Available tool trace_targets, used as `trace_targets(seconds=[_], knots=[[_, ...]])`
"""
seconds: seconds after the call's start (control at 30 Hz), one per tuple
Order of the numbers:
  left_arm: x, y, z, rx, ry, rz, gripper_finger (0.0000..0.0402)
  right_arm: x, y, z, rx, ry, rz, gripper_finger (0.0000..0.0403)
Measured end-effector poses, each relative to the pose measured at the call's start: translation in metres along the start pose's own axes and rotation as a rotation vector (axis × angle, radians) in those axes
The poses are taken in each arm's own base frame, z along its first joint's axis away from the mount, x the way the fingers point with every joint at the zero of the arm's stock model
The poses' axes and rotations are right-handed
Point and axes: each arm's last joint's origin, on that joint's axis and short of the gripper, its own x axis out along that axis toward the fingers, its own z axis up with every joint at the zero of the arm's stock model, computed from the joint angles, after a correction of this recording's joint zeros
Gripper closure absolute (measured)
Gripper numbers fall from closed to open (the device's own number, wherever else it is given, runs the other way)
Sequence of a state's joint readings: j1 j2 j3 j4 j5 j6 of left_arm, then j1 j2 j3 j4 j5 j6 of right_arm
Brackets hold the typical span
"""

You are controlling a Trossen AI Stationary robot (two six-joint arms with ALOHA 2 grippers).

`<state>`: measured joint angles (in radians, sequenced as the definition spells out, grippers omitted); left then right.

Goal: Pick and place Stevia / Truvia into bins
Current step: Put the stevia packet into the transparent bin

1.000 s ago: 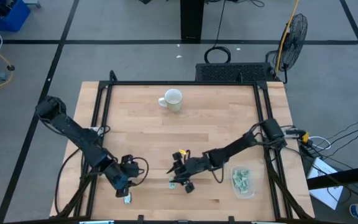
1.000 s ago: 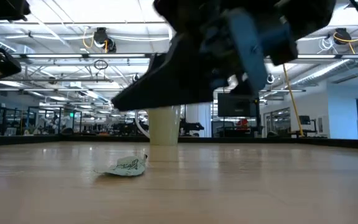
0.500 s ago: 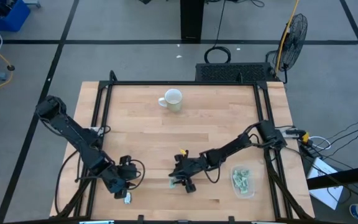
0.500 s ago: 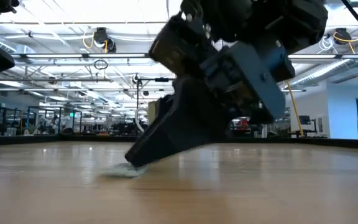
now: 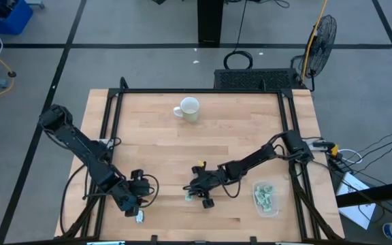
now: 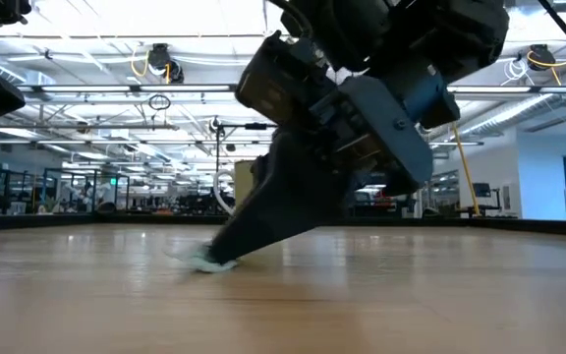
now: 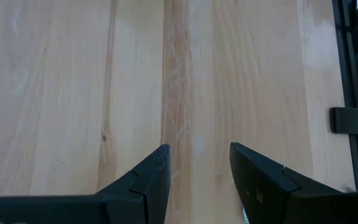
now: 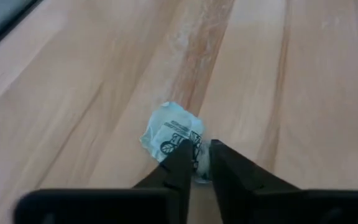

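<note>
Pale green-and-white crumpled paper sweetener packet (image 8: 174, 138) pinched at its edge by the right gripper (image 8: 195, 163) on the wooden surface (image 5: 237, 129).
Right jaws nearly closed on the packet, near the front centre. Left gripper (image 7: 197, 163) hovers front-left, jaws parted, holding nothing. Clear plastic tub (image 5: 265, 198) front-right holds more packets.

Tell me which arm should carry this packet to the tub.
Right. Its end effector is already down on the crumpled packet, and the clear tub sits on its side. The left end effector waits over bare wood.
</note>
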<state>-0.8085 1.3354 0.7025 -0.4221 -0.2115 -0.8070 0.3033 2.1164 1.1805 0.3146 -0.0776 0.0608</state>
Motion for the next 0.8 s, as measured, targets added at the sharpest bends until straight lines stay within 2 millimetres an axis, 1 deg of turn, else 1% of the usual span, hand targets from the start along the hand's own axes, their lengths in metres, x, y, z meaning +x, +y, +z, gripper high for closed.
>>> trace_targets(seconds=[0.1, 0.2, 0.3, 0.43, 0.53, 0.63, 0.73, 0.8], knots=[[0.000, 0.000, 0.000, 0.000, 0.000, 0.000, 0.0231, -0.010, 0.002, 0.006, -0.015, 0.015, 0.005, 0.0388], [0.000, 0.000, 0.000, 0.000, 0.001, 0.001, 0.0231, -0.030, 0.006, 0.017, -0.052, 0.047, -0.019, 0.0390], [0.000, 0.000, 0.000, -0.006, 0.001, 0.001, 0.0231, -0.064, 0.015, 0.031, -0.042, 0.098, -0.086, 0.0378], [0.000, 0.000, 0.000, -0.008, 0.000, 0.001, 0.0231, -0.116, 0.037, 0.036, 0.043, 0.232, -0.115, 0.0380], [0.000, 0.000, 0.000, -0.008, 0.000, 0.001, 0.0231, -0.155, 0.057, 0.034, 0.147, 0.307, -0.179, 0.0391], [0.000, 0.000, 0.000, -0.009, -0.005, 0.005, 0.0231, -0.188, 0.076, 0.023, 0.335, 0.409, -0.241, 0.0392], [0.000, 0.000, 0.000, -0.010, -0.006, 0.006, 0.0231, -0.213, 0.095, 0.011, 0.520, 0.479, -0.304, 0.0383], [0.000, 0.000, 0.000, -0.010, -0.006, 0.006, 0.0231, -0.224, 0.109, 0.002, 0.606, 0.517, -0.341, 0.0378]])
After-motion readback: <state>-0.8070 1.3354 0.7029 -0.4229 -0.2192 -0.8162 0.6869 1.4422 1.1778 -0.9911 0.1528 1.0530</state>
